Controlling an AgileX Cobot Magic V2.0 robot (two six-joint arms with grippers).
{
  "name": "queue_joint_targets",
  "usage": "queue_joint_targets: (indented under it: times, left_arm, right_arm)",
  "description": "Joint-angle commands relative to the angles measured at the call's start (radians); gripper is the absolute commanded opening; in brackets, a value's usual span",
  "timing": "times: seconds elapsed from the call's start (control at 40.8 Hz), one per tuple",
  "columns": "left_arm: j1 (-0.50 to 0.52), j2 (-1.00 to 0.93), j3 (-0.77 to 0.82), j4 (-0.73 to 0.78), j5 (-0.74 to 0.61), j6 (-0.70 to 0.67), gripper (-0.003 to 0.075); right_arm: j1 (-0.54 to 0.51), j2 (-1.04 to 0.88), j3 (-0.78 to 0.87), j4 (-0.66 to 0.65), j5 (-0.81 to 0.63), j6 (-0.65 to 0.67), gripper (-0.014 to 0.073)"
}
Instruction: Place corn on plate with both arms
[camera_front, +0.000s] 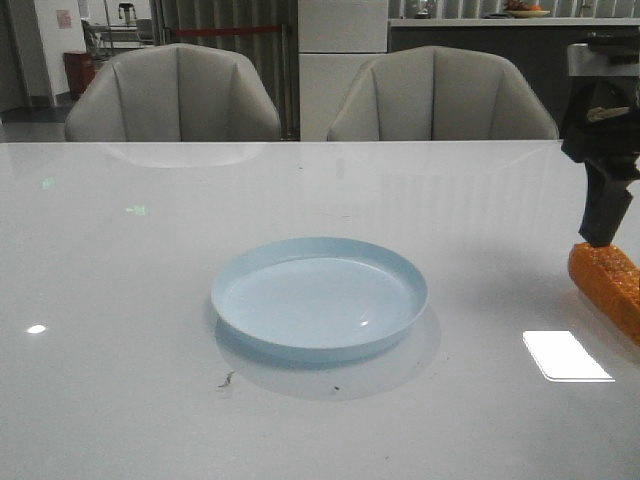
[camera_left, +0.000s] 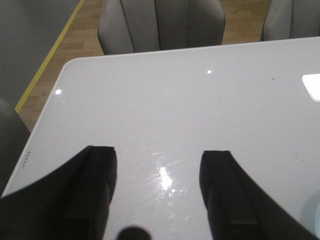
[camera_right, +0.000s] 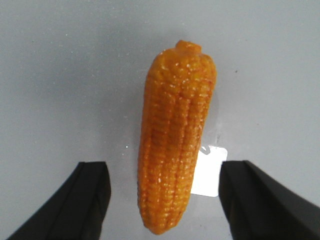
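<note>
The pale blue plate sits at the middle of the white table, with nothing on it. The orange corn lies on the table at the far right, partly cut off by the front view's edge. My right gripper hangs just above its far end. In the right wrist view the corn lies lengthwise between the two open fingers, touching neither; the right gripper is open. My left gripper is open and empty over bare table; it does not show in the front view.
Two grey chairs stand behind the table's far edge. A bright rectangular light reflection lies on the table in front of the corn. The table's left edge and corner show in the left wrist view, with wooden floor beyond.
</note>
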Motion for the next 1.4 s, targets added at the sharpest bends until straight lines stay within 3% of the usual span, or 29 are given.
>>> queue_joint_targets:
  times: [0.0,0.294,0.662,0.809,0.981,1.055,1.373]
  left_arm:
    - [0.004,-0.113,0.064,0.017,-0.123,-0.013,0.0435]
    - [0.004,-0.303,0.149,0.013,-0.104,-0.013,0.0435]
    - [0.004,-0.352,0.149,0.013,-0.108,-0.013,0.0435]
    - [0.004,-0.352,0.149,0.013,-0.108,-0.013,0.0435]
    - [0.004,-0.352,0.149,0.013,-0.108,-0.013,0.0435]
    - [0.004,-0.352,0.149,0.013,-0.108,-0.013,0.0435]
    - [0.004,-0.352,0.149,0.013,-0.108,-0.013,0.0435]
  right_arm:
    - [-0.006,-0.015,-0.033,-0.009,-0.050,0.001,0.0563]
    - [-0.010,0.058,-0.035,-0.009,-0.091,0.001,0.0563]
    - [-0.010,0.119,-0.035,-0.009,-0.097,0.001,0.0552]
    - [-0.010,0.134,-0.035,-0.014,-0.098,0.001,0.0412]
    - [-0.010,0.141,-0.035,-0.014,-0.104,0.001,0.0183]
    - [-0.010,0.141,-0.037,-0.014,-0.108,0.001,0.0133]
    - [-0.006,0.140,-0.149,-0.015,-0.040,-0.037,0.0120]
